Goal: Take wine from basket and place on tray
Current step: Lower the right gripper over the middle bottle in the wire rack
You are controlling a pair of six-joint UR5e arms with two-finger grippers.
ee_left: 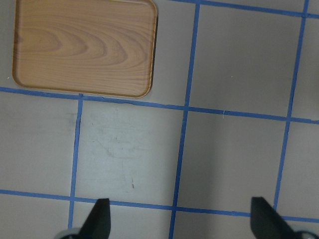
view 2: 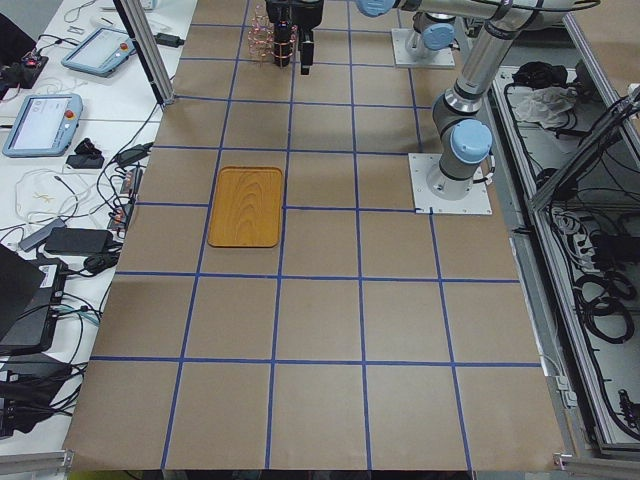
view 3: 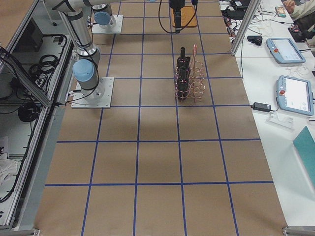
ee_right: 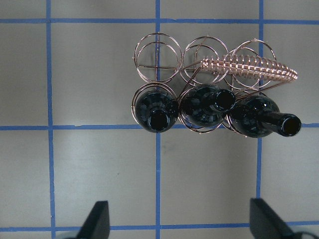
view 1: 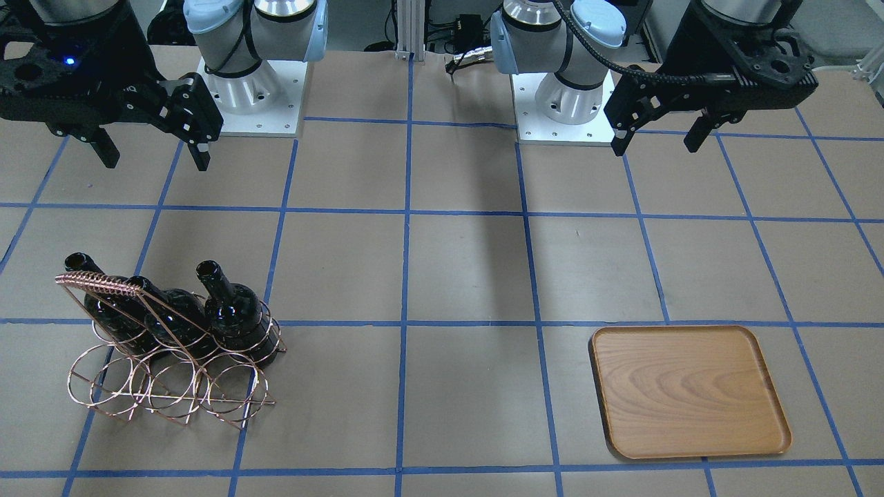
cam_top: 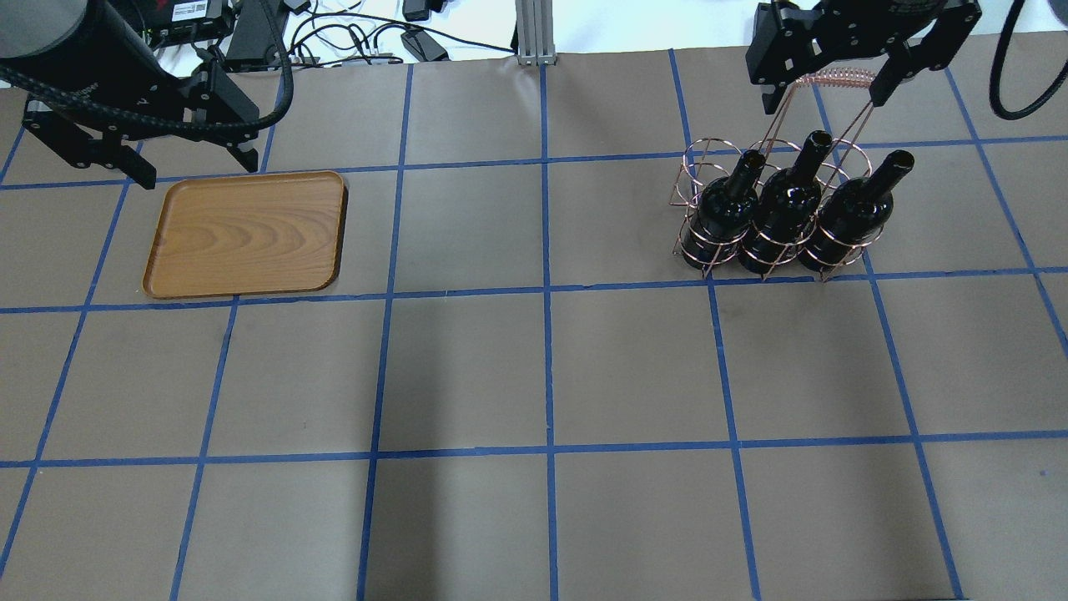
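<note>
Three near-black wine bottles [cam_top: 780, 219] stand side by side in the rose-copper wire basket [cam_top: 838, 77]; they also show in the right wrist view [ee_right: 204, 109] and the front view [view 1: 231, 314]. The wooden tray [cam_top: 246, 234] lies empty on the table's other side, and it shows in the front view [view 1: 687, 390] and the left wrist view [ee_left: 84, 47]. My right gripper [cam_top: 822, 100] is open and empty, high above the basket [ee_right: 254, 67]. My left gripper [cam_top: 196, 167] is open and empty, high beside the tray.
Brown paper with a blue tape grid covers the table [cam_top: 542, 376]. The arm bases [view 1: 252, 96] stand at the robot's edge. Cables and an aluminium post [cam_top: 530, 29] lie beyond the far edge. Teach pendants [view 3: 288, 49] sit on side desks.
</note>
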